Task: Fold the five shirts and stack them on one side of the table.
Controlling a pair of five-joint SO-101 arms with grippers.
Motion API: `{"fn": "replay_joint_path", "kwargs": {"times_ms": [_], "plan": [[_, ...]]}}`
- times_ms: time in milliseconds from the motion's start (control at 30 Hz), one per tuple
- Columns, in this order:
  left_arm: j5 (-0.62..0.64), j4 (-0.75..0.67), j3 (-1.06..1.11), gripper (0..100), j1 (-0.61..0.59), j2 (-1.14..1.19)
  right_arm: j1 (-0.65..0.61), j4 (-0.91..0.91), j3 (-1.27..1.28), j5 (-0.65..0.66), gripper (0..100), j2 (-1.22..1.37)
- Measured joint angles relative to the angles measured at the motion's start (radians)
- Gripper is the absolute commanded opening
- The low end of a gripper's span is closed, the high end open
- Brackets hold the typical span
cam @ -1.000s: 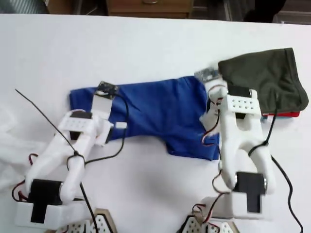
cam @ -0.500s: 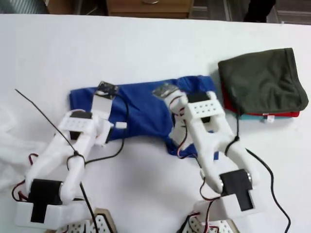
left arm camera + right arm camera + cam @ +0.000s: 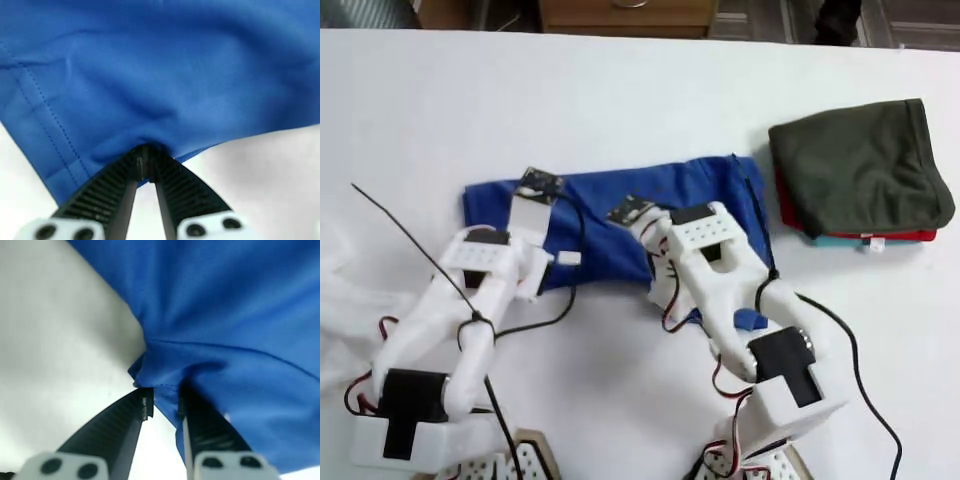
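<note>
A blue shirt lies partly folded in the middle of the table. My left gripper sits on its left part, shut on a pinch of the blue cloth, as the left wrist view shows at the gripper. My right gripper stands over the shirt's middle and is a little open at the edge of the blue fabric. A folded stack rests at the right, with a dark green shirt on top and red and teal ones under it.
White cloth lies at the table's left edge beside the left arm. Wooden furniture stands beyond the far edge. Cables trail from both arms near the front edge. The white table is bare behind the shirt.
My right arm has swung left from beside the stack to the shirt's middle, leaving the blue shirt's right side where it was. The left arm has kept still.
</note>
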Motion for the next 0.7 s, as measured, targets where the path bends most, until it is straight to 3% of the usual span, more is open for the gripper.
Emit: {"fn": "replay_joint_path", "kwargs": {"times_ms": [233, 533, 700], "plan": [[0.0, 0.0, 0.0, 3, 0.0, 0.0, -0.021, 0.106, 0.005, 0.008, 9.2, -0.133], [0.0, 0.0, 0.0, 3, 0.0, 0.0, -0.011, 0.186, 0.005, 0.284, 25.5, -0.181], [0.0, 0.0, 0.0, 3, 0.0, 0.0, 0.029, 0.18, 0.005, 0.348, 26.5, -0.183]]}}
